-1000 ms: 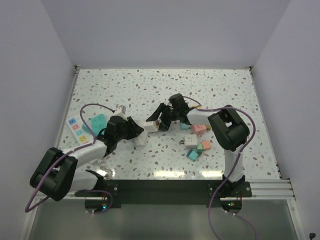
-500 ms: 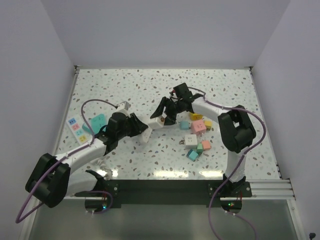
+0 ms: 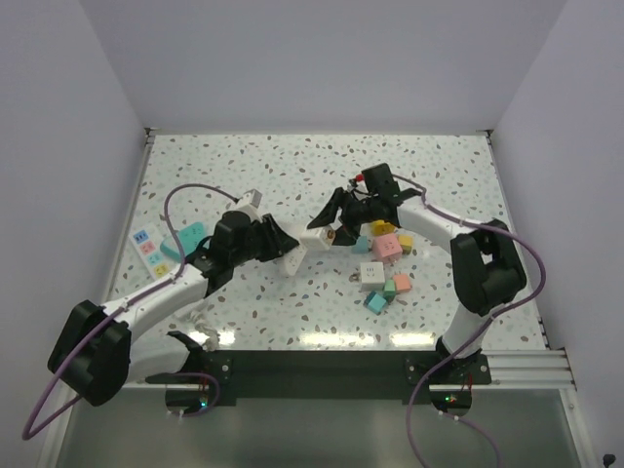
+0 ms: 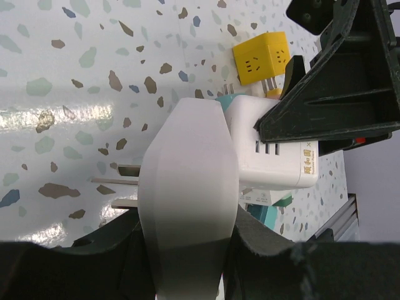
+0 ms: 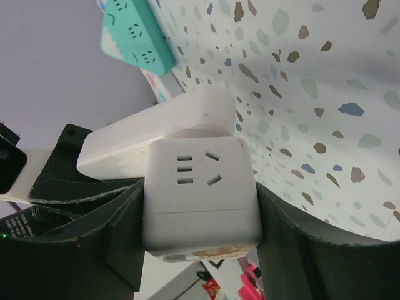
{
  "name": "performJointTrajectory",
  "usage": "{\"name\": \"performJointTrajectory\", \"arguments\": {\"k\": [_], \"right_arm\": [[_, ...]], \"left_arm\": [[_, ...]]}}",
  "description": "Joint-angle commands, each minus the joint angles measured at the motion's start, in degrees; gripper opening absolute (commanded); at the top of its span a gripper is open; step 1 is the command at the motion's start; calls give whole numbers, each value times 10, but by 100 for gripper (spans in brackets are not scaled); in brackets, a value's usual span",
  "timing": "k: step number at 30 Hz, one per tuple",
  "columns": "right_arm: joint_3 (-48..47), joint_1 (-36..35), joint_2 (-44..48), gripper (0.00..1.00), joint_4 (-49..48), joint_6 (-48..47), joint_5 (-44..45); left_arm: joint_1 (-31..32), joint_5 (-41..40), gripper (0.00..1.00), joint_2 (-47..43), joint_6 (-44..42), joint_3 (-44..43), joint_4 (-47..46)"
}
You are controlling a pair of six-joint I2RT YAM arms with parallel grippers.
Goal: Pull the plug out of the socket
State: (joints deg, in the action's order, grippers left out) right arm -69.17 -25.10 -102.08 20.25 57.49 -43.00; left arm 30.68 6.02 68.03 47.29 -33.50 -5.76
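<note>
1. Nearest the arm bases, note a teal cube [image 3: 375, 300] and a white cube [image 3: 370, 273] on the table [image 3: 439, 175], right of centre. They lie near the work point but apart from it.

2. Locate the left gripper [image 3: 291, 253] at mid-table. Its jaws are closed narrowly on the flat sides of the white plug [image 4: 187, 206]. In the left wrist view you see bare prongs on the plug's side facing away from the socket.

3. Locate the right gripper [image 3: 325, 232] just to its right. Its jaws are spread wide and clamped on opposite faces of the white cube socket [image 5: 200, 187]. The socket sits directly against the plug. You cannot tell from these views whether the two are joined.

4. To the right of the socket, observe a pink cube [image 3: 387, 246] and a yellow cube [image 3: 378, 227], close to the right gripper.

5. To the left, a teal power strip [image 3: 190, 237] and a card [image 3: 148, 252] lie near the table's left edge.

6. Beyond the grippers, bare table runs to the far edge.
</note>
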Motion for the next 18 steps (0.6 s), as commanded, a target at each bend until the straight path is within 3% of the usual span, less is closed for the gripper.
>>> {"name": "performJointTrajectory", "arguments": {"k": [1,5,9,13,18], "right_arm": [[46,31,62,0,2,26,-20],[26,9,23,0,-14,28,1],[-16,12,-13,0,-13,-12,-45],[-52,44,-12,0,121,-116,-110],[-81,91,3,0,293,-269,-125]], "left_arm": [[-51,-254,0,13,-17,-17,130],[-51,-243,0,39,-16,-40,125],[-50,-254,0,59,-26,-55,124],[-51,-288,0,59,-52,-53,133],[-53,-313,0,49,-82,-42,135]]}}
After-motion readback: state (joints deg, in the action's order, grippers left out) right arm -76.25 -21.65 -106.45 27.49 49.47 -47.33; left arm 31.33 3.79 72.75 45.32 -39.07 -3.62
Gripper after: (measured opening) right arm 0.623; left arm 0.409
